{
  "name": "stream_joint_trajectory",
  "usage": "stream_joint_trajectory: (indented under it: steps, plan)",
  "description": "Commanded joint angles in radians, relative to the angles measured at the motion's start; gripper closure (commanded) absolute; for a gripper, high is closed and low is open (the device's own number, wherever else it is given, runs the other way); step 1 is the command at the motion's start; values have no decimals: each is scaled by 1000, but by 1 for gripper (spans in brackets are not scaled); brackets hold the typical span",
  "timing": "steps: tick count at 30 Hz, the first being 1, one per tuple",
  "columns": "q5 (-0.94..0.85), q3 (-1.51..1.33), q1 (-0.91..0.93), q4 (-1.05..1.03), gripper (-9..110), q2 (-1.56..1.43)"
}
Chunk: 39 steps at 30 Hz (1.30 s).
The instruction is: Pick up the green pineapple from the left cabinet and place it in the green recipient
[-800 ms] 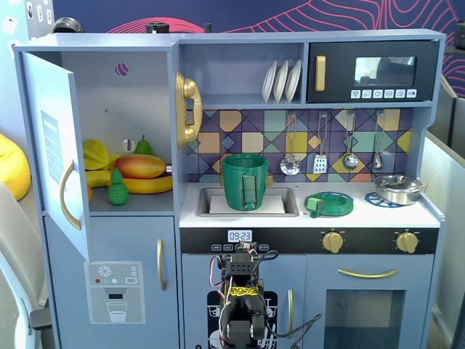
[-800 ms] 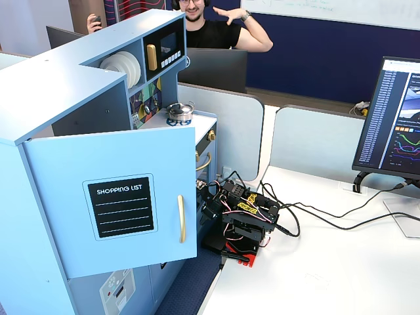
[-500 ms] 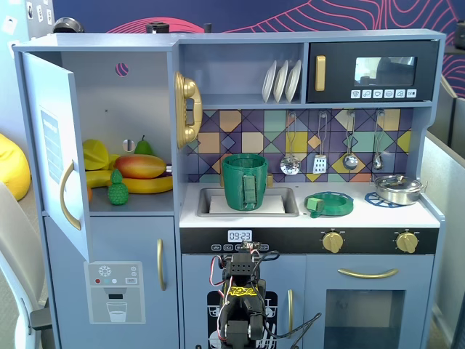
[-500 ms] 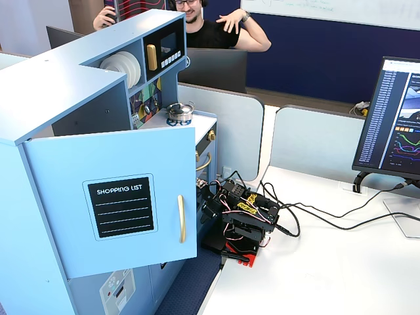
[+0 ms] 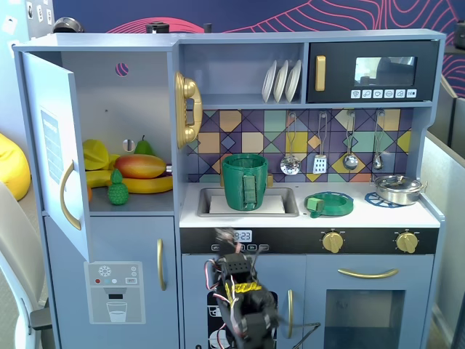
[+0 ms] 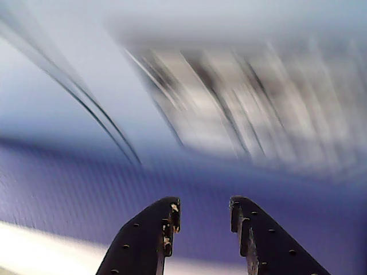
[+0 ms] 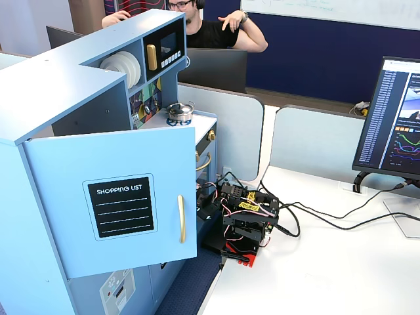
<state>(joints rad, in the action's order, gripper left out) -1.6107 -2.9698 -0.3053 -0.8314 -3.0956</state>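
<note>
The green pineapple [image 5: 118,187] stands upright at the front of the shelf inside the left cabinet [image 5: 138,109], beside a mango and bananas. The cabinet door [image 5: 52,145] with the curved gold handle hangs open; it also shows in a fixed view [image 7: 118,203]. The green recipient [image 5: 245,182] stands in the sink. My arm [image 5: 243,298] sits folded low in front of the kitchen, far below the pineapple, and shows in a fixed view too [image 7: 246,213]. In the wrist view my gripper [image 6: 203,209] is open and empty, and the background is blurred.
A yellow fruit [image 5: 96,154], a mango [image 5: 139,166], bananas [image 5: 145,185] and a green pear [image 5: 144,147] crowd the shelf. A flat green dish [image 5: 328,203] and a steel pot [image 5: 398,189] sit on the counter. A monitor [image 7: 394,118] and cables [image 7: 328,220] lie on the desk.
</note>
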Motion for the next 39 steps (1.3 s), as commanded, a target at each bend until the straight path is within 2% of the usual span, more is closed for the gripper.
stream_joint_trajectory:
  steps: [1, 5, 10, 13, 17, 21, 39]
  plan:
    - [-107, 195, -285, 362, 101, 144]
    - [-173, 376, -400, 499, 101, 354]
    - [-166, 601, -408, 583, 93, 601]
    - [-123, 726, -399, 647, 84, 727]
    - [-28, 854, -385, 755, 67, 862]
    - [-8, 960, -379, 824, 61, 980]
    - [-5, 1290, -460, 888, 58, 1345]
